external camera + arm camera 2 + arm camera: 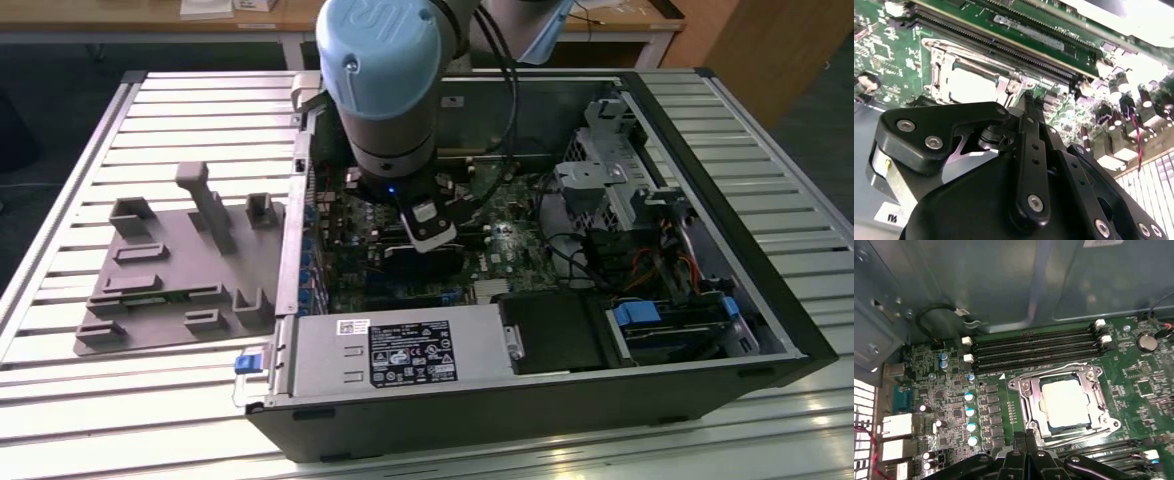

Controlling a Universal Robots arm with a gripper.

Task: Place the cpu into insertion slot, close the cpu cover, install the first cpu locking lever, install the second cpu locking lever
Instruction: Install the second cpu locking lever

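Slatted table [120, 390]: computer case [534, 400], grey fixture [174, 290]

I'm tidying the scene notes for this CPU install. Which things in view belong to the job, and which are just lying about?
Part of the job:
- small square silvery-topped cpu, seated in the socket
- thin silver metal cpu cover framing it
- black gripper, fingers together at the socket's edge

Just lying about:
- grey plastic fixture tray beside the case
- long black memory slots
- blue drive caddy

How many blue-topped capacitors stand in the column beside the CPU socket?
4, in a line on the green board in the first wrist view. The gripper may hide more below.
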